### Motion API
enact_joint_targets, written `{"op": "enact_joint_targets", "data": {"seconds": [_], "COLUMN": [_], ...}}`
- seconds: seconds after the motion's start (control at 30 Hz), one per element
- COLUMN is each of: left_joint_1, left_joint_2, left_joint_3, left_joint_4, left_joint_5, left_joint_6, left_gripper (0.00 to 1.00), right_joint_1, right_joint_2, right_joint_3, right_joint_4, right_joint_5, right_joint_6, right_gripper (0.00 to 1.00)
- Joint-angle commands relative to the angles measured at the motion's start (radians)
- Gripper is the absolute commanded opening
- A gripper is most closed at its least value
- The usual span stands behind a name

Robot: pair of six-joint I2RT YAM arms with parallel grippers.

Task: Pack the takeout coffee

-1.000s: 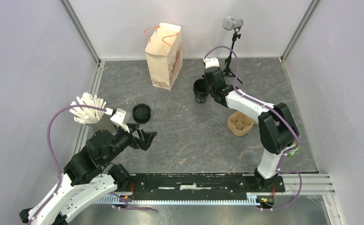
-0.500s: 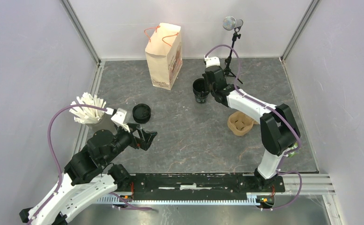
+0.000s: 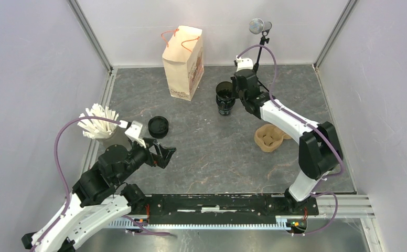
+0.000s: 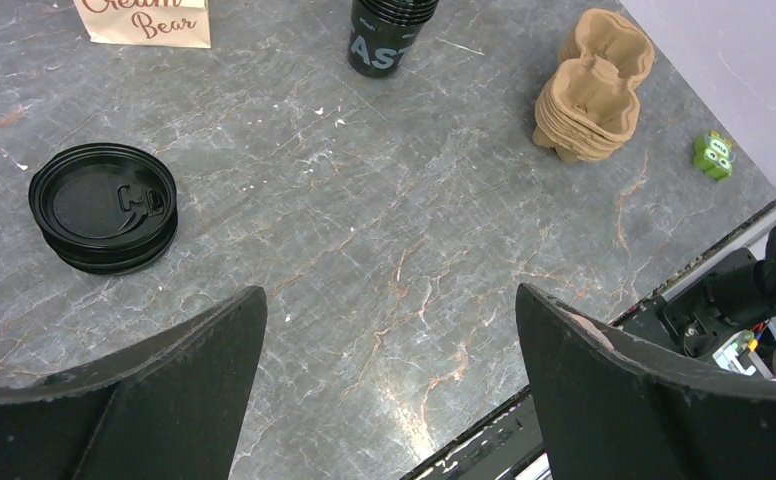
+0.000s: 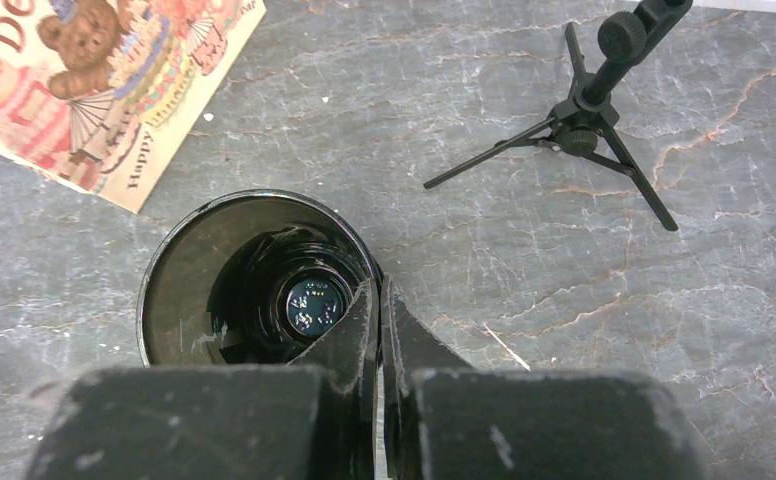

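A stack of black lidless cups (image 3: 224, 101) stands right of the paper bag; it also shows in the left wrist view (image 4: 392, 35). My right gripper (image 3: 233, 92) is shut on the rim of the top cup (image 5: 254, 280), one finger inside and one outside, holding it partly raised out of the cups nested below. A stack of black lids (image 3: 159, 126) lies at the left, also in the left wrist view (image 4: 104, 205). My left gripper (image 3: 164, 154) is open and empty, hovering over bare table right of the lids (image 4: 389, 300).
The beige paper bag (image 3: 183, 63) stands at the back. A stack of brown pulp carriers (image 3: 268, 137) lies at the right. A small tripod (image 3: 257, 52) stands behind the cups. A holder of white sticks (image 3: 99, 123) is at the left edge.
My right gripper has risen, drawing the top cup up out of the stack. The left arm has not moved.
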Motion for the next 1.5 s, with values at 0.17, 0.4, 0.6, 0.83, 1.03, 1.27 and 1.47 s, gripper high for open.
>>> {"op": "enact_joint_targets", "data": {"seconds": [0.17,0.4,0.6,0.83,1.03,1.27,1.47], "left_joint_1": [-0.001,-0.001,-0.001,-0.001,0.000,0.000,-0.001], "left_joint_2": [0.035,0.042,0.031,0.050,0.059,0.046,0.064], "left_joint_3": [-0.003,0.002,-0.001,-0.002,-0.001,-0.004,-0.002], "left_joint_4": [0.009,-0.010,-0.011,-0.006,-0.007,-0.007,-0.008], "left_joint_5": [0.004,-0.039,-0.036,-0.022,-0.020,-0.042,-0.044], "left_joint_6": [-0.016,-0.029,-0.031,-0.027,-0.021,-0.024,-0.023], "left_gripper": [1.00,1.00,1.00,1.00,1.00,1.00,1.00], "right_joint_1": [-0.005,-0.002,0.048,0.199,0.286,0.349,0.363], "right_joint_2": [-0.157,-0.306,-0.490,-0.667,-0.708,-0.659,-0.627], "right_joint_3": [-0.005,-0.072,-0.308,-0.584,-0.720,-0.754,-0.731], "right_joint_4": [0.031,0.009,0.002,-0.008,0.021,0.069,0.023], "right_joint_5": [-0.078,-0.164,-0.257,-0.249,-0.214,-0.165,-0.140], "right_joint_6": [0.025,0.034,0.050,0.069,0.098,0.096,0.138], "right_gripper": [0.00,0.00,0.00,0.00,0.00,0.00,0.04]}}
